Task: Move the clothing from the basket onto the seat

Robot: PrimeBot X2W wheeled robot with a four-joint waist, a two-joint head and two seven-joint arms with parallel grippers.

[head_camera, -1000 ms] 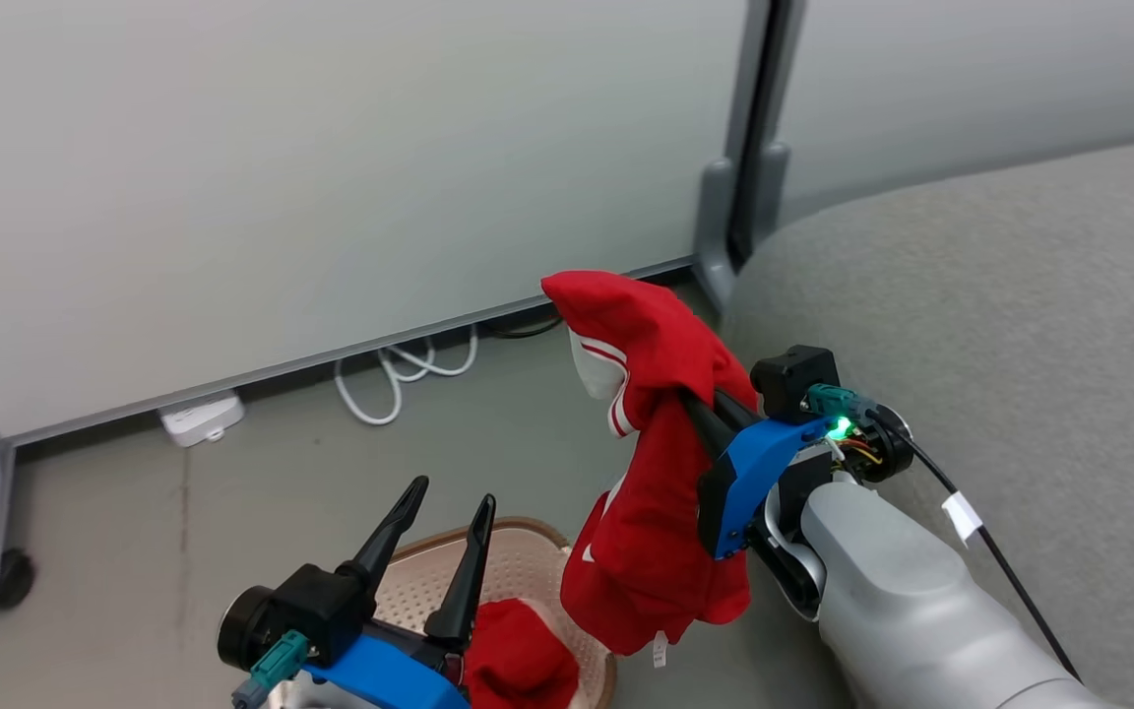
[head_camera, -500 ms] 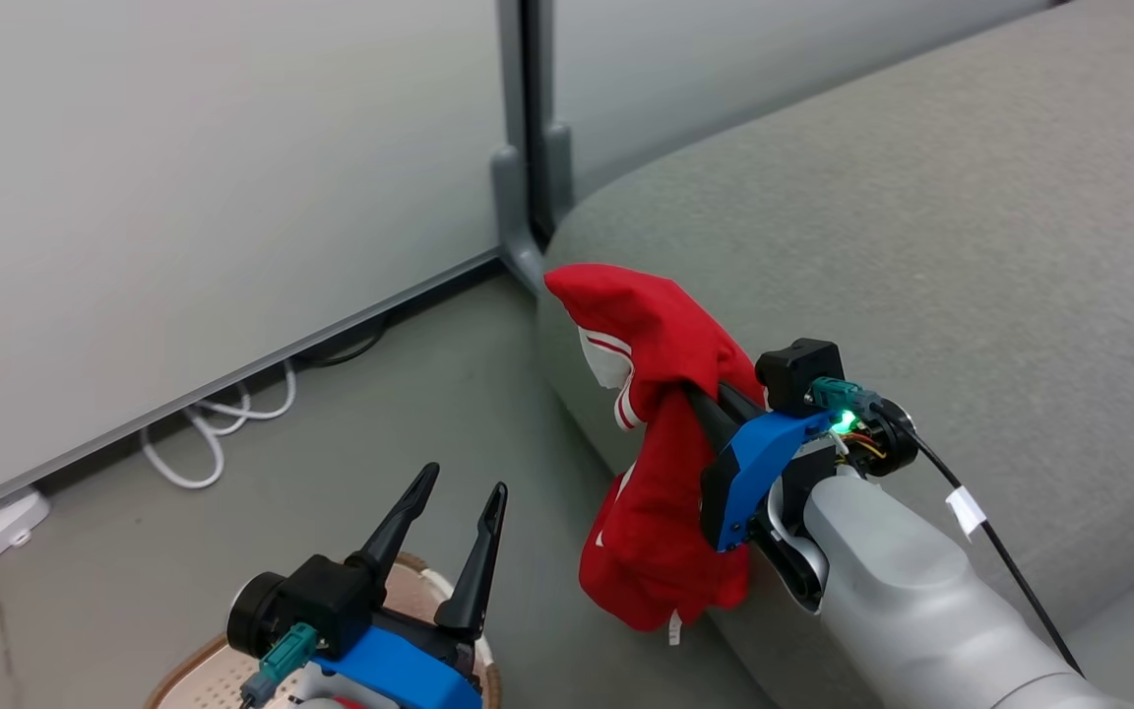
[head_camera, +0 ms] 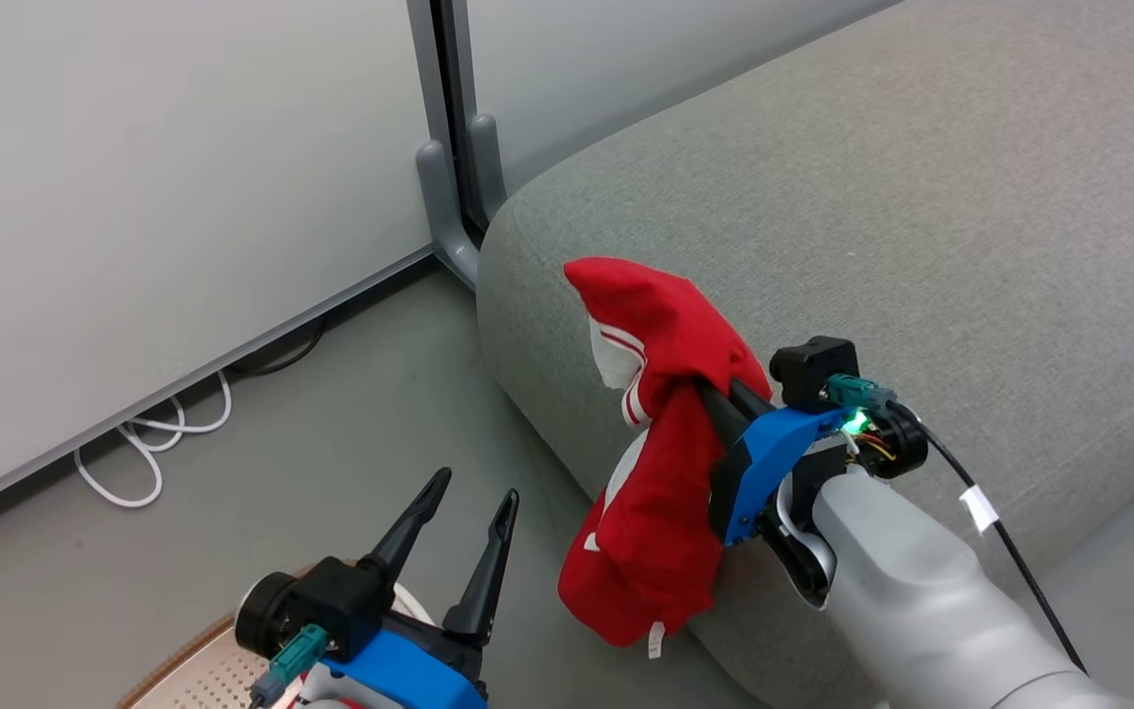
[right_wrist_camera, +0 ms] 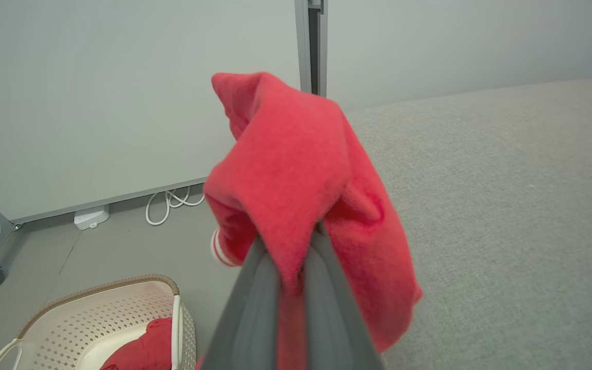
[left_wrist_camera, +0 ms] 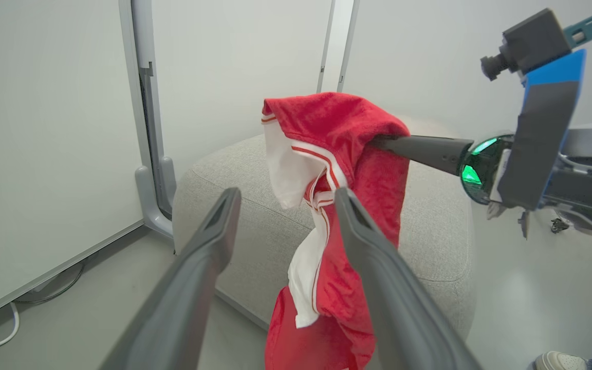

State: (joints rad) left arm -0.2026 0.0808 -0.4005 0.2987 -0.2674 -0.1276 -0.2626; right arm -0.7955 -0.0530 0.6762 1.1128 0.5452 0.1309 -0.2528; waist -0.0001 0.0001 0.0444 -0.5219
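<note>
Status: right end effector [head_camera: 697, 392] is pressed together, pinching the red clothing [head_camera: 661, 473] by a bunched upper fold, with its fingertips buried in the fabric. The garment's long axis is vertical: it hangs from the pinch as a limp column, white tag [head_camera: 656, 640] at the bottom. Key relation: in the head view the seat [head_camera: 872, 197] lies right of and beyond that end effector. The hanging cloth sits at the seat's rounded near-left corner, lower part in front of the side wall, not over the flat top. Can't tell if the fabric touches the upholstery. My read: letting go here would likely send it down the side onto the floor [head_camera: 331, 443], so the carry needs to go further right and over the top first. The right arm is the one nearer the seat and has the load. The left end effector [head_camera: 477, 484] is spread and empty on the floor side, near the basket [right_wrist_camera: 95, 313], where another red piece [right_wrist_camera: 142, 352] lies inside.
</note>
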